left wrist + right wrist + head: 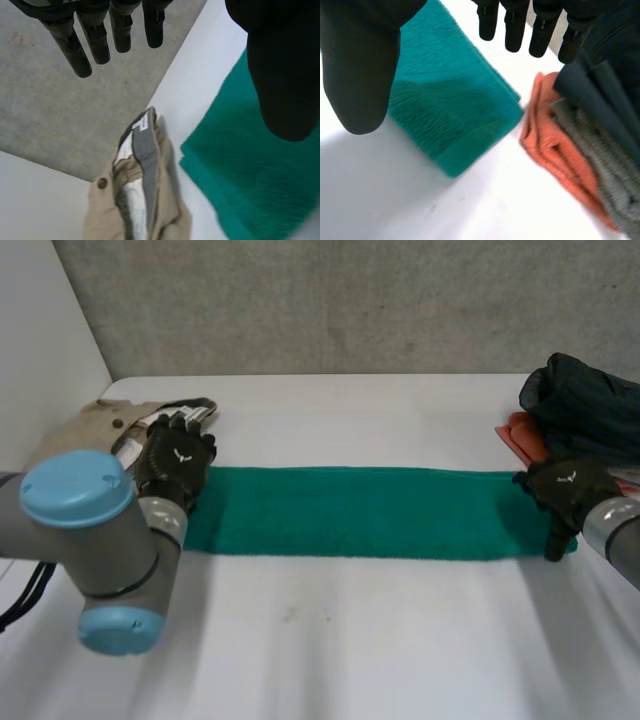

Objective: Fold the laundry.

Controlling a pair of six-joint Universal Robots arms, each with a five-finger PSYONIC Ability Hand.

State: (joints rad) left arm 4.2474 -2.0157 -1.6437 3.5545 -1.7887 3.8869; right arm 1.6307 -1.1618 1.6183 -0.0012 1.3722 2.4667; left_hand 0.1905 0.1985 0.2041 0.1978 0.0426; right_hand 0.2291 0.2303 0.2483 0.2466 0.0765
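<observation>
A green towel (360, 512) lies folded into a long strip across the white table (330, 640). My left hand (175, 462) hovers over its left end, fingers (95, 42) straight and apart from the thumb (282, 75), holding nothing. The towel's left end (250, 180) lies below that thumb. My right hand (565, 495) is above the right end, also open, its thumb over the towel's end (450, 115) and its fingers reaching past it over the table.
Beige trousers (100, 425) lie bunched at the table's far left, close to the towel's end (140, 200). At the far right a stack of folded clothes, dark blue (590, 405), grey (600, 145) and orange (555, 150), sits beside the towel. A grey wall stands behind.
</observation>
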